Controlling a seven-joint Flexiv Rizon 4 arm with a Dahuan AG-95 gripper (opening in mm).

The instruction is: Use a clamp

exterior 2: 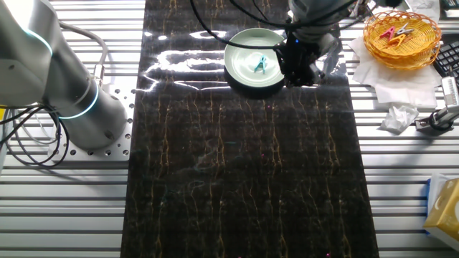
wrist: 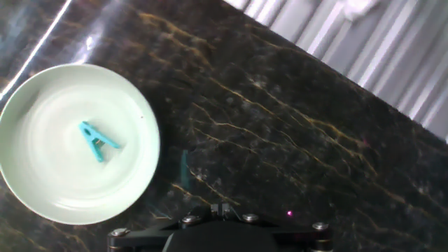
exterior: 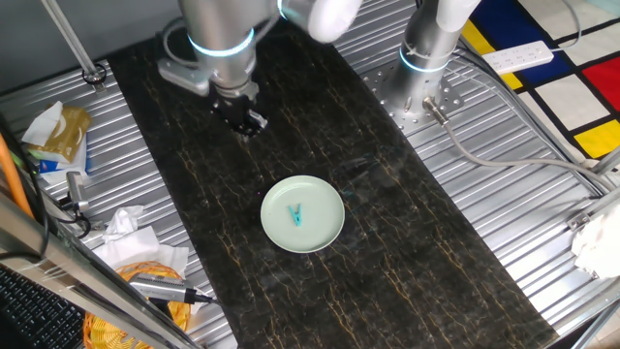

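Black marble-patterned sheeting with gold veins (exterior: 387, 252) covers the middle of the ribbed metal table (exterior: 523, 194), the largest thing in every view. Over it hangs the silver arm (exterior: 218, 39), ending in the black gripper (exterior: 247, 121), which hovers above the dark sheet and holds nothing. Its fingers stand together, seen faintly at the bottom of the hand view, though the fixed views show only a dark cluster.

Off to one side of the fingers, apart from them, sits the pale green round plate (wrist: 77, 143); in the hand view it lies to the upper left. In the other fixed view the gripper overlaps the plate's edge, but the hand view shows clear marble between them.

A woven orange basket (exterior 2: 401, 36) of coloured clips stands on white paper, further from the fingers.

Smallest is the teal clamp (wrist: 96, 141), lying flat near the plate's middle, prongs splayed.
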